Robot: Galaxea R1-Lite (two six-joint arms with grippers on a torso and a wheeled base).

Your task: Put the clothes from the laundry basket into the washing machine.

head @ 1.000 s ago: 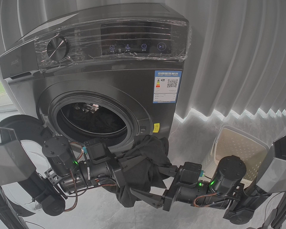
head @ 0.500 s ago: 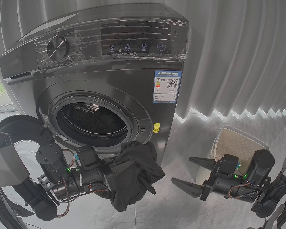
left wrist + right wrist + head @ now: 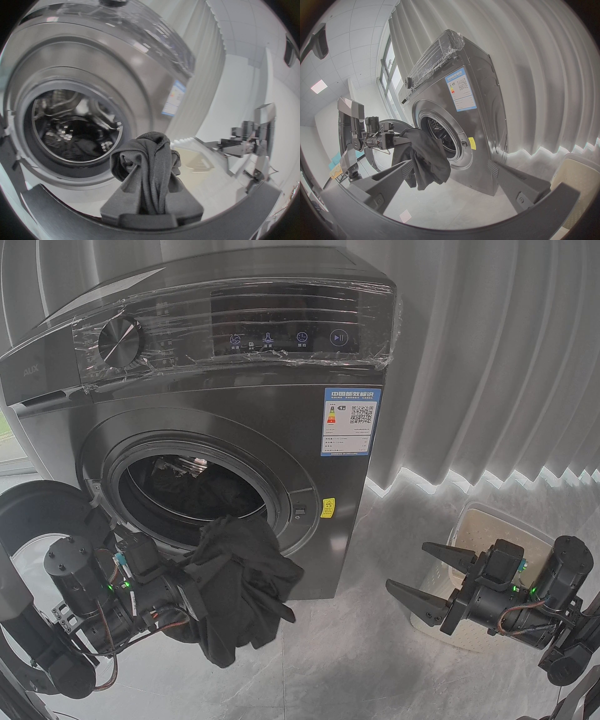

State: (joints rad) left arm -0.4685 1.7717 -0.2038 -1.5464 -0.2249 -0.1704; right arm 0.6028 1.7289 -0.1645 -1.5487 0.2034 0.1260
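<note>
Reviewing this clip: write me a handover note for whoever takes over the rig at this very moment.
Left gripper: jaws shut on a dark cloth garment, which hangs outside the grey front-loading washing machine, in front of the port's lower rim.
Right gripper: jaws open, empty, beside the cream perforated plastic laundry basket.
Done: the door is open, and dark clothes already lie in the drum.
To do: push the held garment into the drum and release it. The basket's visible floor shows no clothes, but part of it is hidden, so check.
</note>
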